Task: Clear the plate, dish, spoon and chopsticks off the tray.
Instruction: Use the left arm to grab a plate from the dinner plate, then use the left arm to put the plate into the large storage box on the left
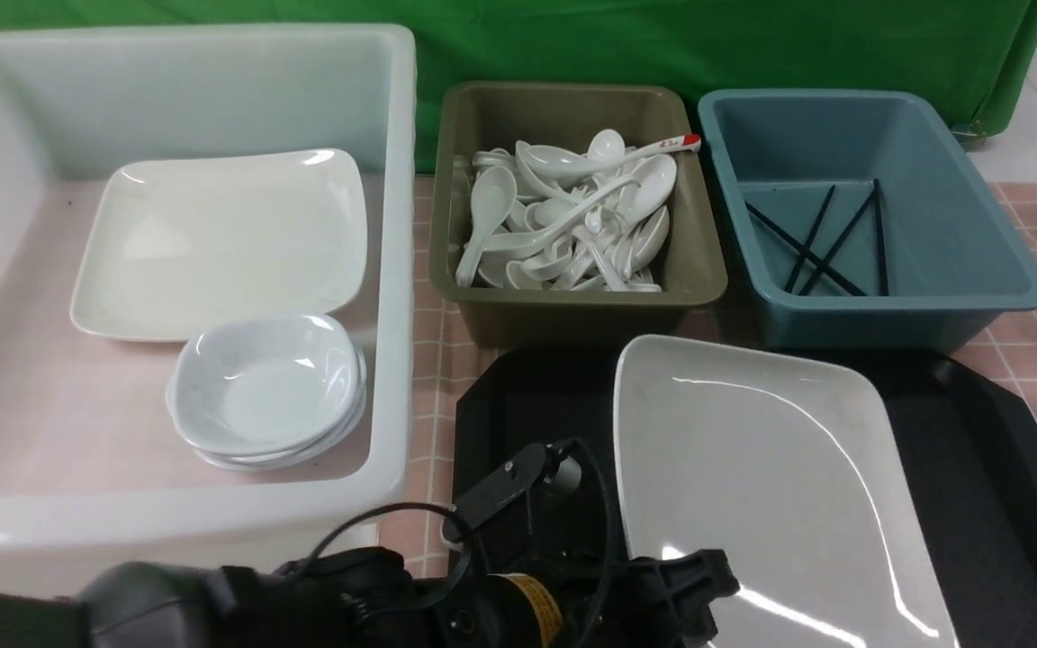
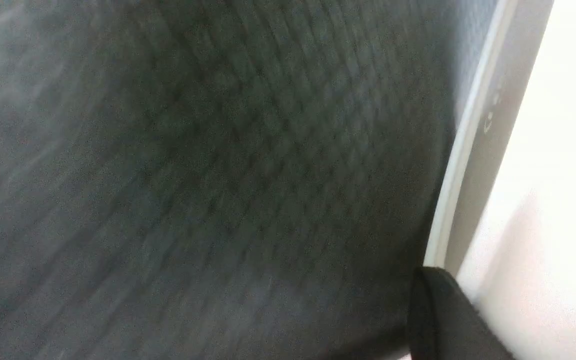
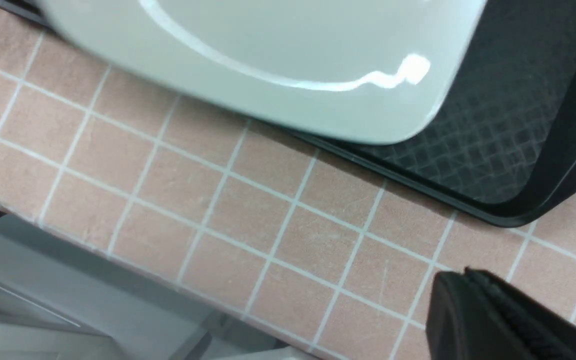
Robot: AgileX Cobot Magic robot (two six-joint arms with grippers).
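Note:
The large white square plate (image 1: 752,477) is being lifted off the black tray (image 1: 978,468). My left gripper (image 1: 707,576) is at the plate's near left edge. In the left wrist view its dark fingers (image 2: 433,300) close on the plate's rim (image 2: 473,150), above the textured tray (image 2: 218,175). My right gripper (image 3: 463,280) is shut and empty over the pink checked cloth, beside the tray's corner (image 3: 508,140) and the plate (image 3: 293,45). No dish, spoon or chopsticks show on the tray.
A big white tub (image 1: 392,225) on the left holds another square plate (image 1: 221,243) and stacked small dishes (image 1: 266,387). An olive tub (image 1: 572,301) holds several white spoons (image 1: 563,225). A blue tub (image 1: 978,225) holds black chopsticks (image 1: 820,238).

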